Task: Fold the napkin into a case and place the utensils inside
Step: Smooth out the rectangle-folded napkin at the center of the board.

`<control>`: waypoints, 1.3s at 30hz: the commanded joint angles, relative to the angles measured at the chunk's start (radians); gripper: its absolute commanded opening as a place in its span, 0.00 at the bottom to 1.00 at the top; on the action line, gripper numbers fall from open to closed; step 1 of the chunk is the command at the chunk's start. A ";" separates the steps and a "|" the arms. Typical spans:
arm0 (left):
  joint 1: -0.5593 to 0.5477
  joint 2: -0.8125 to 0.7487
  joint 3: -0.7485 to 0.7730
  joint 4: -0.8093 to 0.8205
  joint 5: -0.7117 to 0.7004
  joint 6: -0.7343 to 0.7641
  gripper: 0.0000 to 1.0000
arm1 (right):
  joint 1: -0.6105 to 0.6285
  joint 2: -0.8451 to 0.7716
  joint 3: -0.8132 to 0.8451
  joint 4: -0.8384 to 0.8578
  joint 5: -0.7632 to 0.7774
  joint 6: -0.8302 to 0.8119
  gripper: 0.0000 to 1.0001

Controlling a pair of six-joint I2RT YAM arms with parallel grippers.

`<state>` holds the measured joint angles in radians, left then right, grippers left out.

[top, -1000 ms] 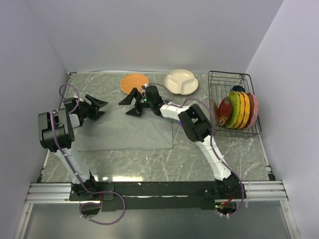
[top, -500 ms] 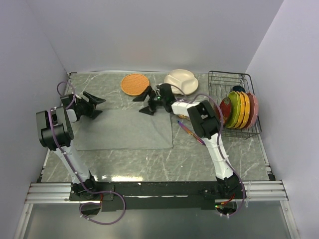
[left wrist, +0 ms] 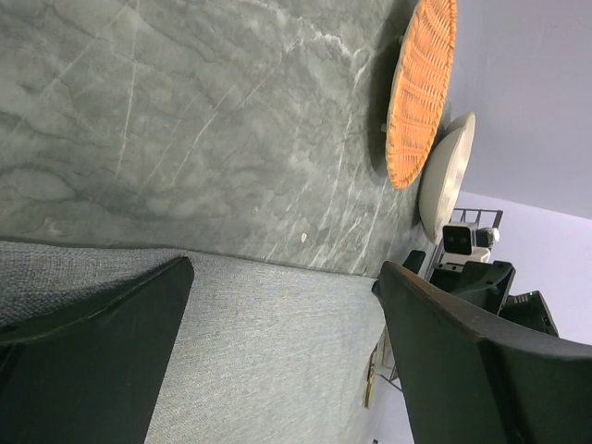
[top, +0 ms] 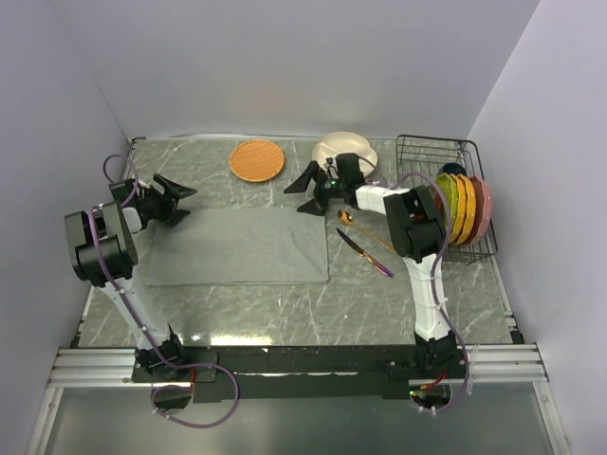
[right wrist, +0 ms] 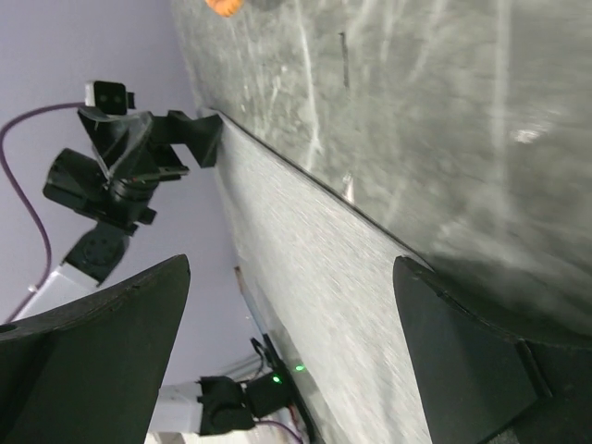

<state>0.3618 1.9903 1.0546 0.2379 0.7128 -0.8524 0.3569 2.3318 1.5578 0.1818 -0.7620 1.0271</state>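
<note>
The table (top: 285, 313) is carrying everything, and nearest the arm bases the napkin (top: 237, 248) is lying flat and unfolded, at about 9 o'clock of the table's middle. It is spread in one layer, so no case is taking shape yet and the folding is probably only starting.

Just off the napkin's edge at 3 o'clock, the knife (top: 365, 254) and the spoon (top: 346, 217) are resting on bare stone, side by side. They are likely waiting there so the cloth is free to fold.

Farther on, the left gripper (top: 180, 202) is hovering over the napkin's 10 o'clock corner, spread wide and carrying nothing. The right gripper (top: 305, 191) is hanging just beyond the 2 o'clock corner, equally wide and empty. Both seem to be standing by the far edge, ready to pinch it.

At the back, one orange mat (top: 257, 159) is sitting at 12 o'clock and one cream dish (top: 332, 147) at 1 o'clock. At 2 o'clock one wire rack (top: 417, 142) is holding what I am counting as five plates (top: 455, 209) on edge.

Counted: one napkin, two utensils, two grippers.
</note>
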 commanded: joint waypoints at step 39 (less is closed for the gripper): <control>-0.230 0.110 -0.001 0.192 -0.003 -0.151 0.99 | 0.013 -0.011 0.082 -0.275 0.066 -0.093 1.00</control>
<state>0.0399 2.0972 1.0752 0.5110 0.7620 -1.0813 0.3817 2.3043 1.6039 -0.0059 -0.7490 0.9421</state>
